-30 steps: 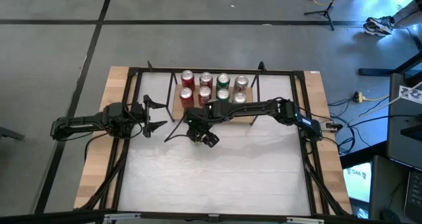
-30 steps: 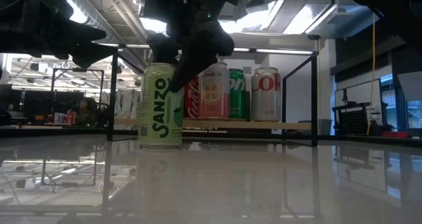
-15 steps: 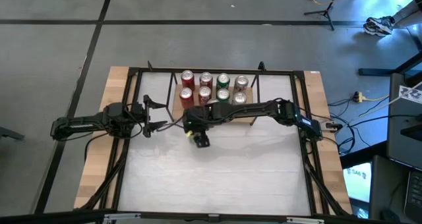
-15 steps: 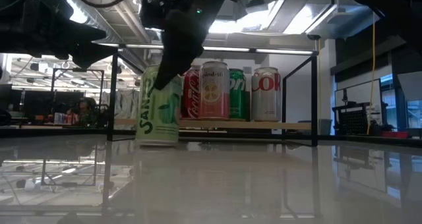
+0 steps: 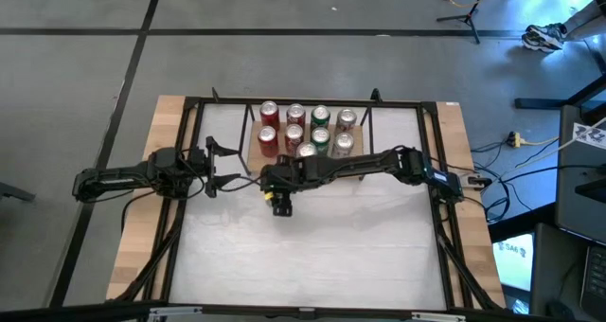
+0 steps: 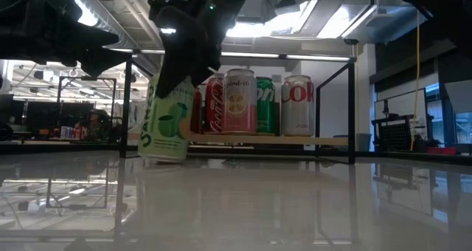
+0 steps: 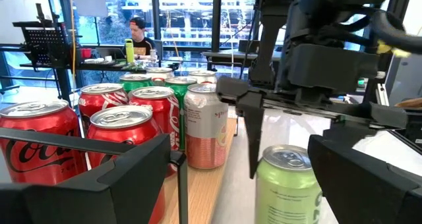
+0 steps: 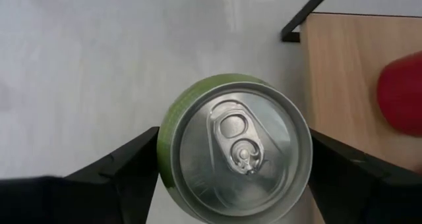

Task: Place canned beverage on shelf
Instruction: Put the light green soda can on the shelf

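Observation:
A light-green can [image 6: 168, 122] stands tilted just in front of the shelf's near left corner, with my right gripper [image 6: 177, 74] shut on its upper part. In the right wrist view its silver top [image 8: 236, 148] fills the space between my fingers. The shelf [image 6: 295, 140] is a low wooden board [image 8: 339, 59] in a black wire frame and carries several upright red, green and pink cans [image 5: 308, 131]. My left gripper [image 5: 223, 167] waits open at the table's left, level, facing the shelf. My right gripper pinches the green can's side wall [image 8: 165, 141] just under the top rim, one finger [image 8: 122, 168] on each opposite side. The fingers slant down from above. The can leans with its top toward the table's right; whether its base touches the table I cannot tell.
A black frame [image 5: 312, 101] rings the white table top [image 5: 312, 246], with upright posts [image 6: 351, 103] around the shelf. The shelved cans [image 7: 135, 128] stand close to the held can on its far side. A person [image 7: 137, 29] sits in the room behind.
My right gripper has rolled its wrist and carried the green can a little toward the table's left edge. The can, upright a second ago, now leans.

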Action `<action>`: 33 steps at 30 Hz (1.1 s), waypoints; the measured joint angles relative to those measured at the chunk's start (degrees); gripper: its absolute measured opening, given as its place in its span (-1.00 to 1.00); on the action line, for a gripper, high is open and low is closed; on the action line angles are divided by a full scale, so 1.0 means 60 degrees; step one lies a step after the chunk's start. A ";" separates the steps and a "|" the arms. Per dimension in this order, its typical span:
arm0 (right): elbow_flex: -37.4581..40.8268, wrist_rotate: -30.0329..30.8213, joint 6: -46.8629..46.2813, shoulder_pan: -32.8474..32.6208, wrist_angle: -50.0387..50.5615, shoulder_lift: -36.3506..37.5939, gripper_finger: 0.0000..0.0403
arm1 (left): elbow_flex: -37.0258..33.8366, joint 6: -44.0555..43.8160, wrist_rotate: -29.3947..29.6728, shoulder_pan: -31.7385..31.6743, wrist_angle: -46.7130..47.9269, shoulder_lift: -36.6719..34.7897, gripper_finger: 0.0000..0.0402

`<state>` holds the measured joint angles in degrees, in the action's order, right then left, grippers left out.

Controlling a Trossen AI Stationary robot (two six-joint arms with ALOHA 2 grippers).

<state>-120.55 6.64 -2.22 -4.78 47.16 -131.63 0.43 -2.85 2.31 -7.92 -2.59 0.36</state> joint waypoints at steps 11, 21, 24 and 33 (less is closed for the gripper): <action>0.0000 -0.0032 -0.0145 -0.0230 -0.0058 0.0000 0.59 | 0.0000 0.0000 -0.0003 0.0000 -0.0001 0.0000 0.75; 0.0000 -0.0283 -0.0163 -0.0225 -0.0078 0.0000 0.59 | 0.0000 0.0000 -0.0004 0.0000 0.0000 0.0000 0.75; 0.0000 -0.0286 -0.0162 -0.0225 -0.0078 0.0000 0.60 | 0.0000 0.0000 -0.0004 0.0000 0.0000 0.0000 0.75; 0.0000 -0.0286 -0.0156 -0.0217 -0.0074 0.0007 0.60 | 0.0000 0.0000 -0.0005 0.0001 0.0000 0.0000 0.75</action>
<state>-120.55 4.93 -3.16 -6.09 46.72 -131.59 0.43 -2.85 2.27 -7.92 -2.59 0.36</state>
